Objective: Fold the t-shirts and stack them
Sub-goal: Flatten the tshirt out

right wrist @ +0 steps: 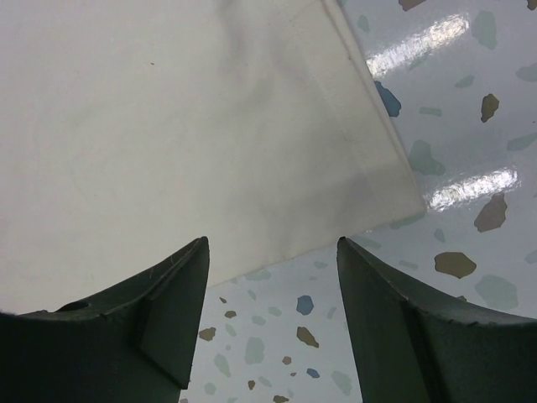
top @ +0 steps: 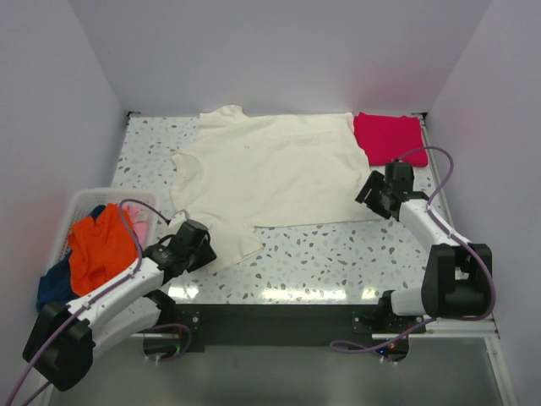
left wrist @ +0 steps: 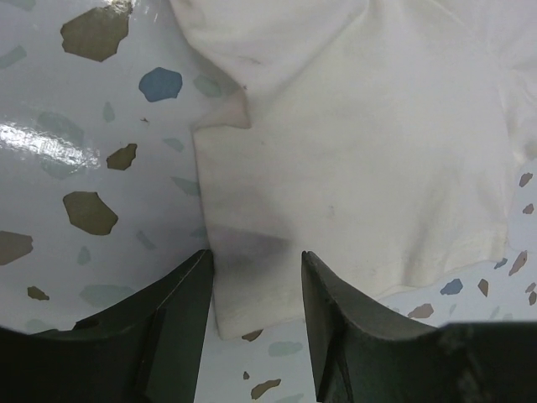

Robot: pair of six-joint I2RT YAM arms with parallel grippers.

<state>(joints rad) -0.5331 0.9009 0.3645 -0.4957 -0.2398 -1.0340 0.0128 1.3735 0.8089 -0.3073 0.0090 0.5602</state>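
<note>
Left wrist view shows the left end effector (left wrist: pixel 256 281) with its two fingers (left wrist: pixel 180 311) spread apart, low over the speckled worktop (left wrist: pixel 92 143). The bottom corner of a sleeve of the cream t-shirt (left wrist: pixel 361 134) lies between them. I cannot tell whether they touch the cloth.

On the right wrist view the right end effector (right wrist: pixel 273 269) is spread wide as well. The shirt's hemmed corner lies just ahead of its fingertips, and bare worktop shows between them.

From above, the cream t-shirt is spread flat between the two end effectors, sleeve at the left one and hem at the right one. Beyond the right end effector, a folded magenta t-shirt (top: pixel 389 137) sits just beside the cream shirt's far corner. On the outer side of the left end effector, a white basket (top: pixel 80 201) holds a crumpled orange t-shirt (top: pixel 101 249), a dark blue t-shirt (top: pixel 53 286) and a bit of pink cloth (top: pixel 140 228).
</note>
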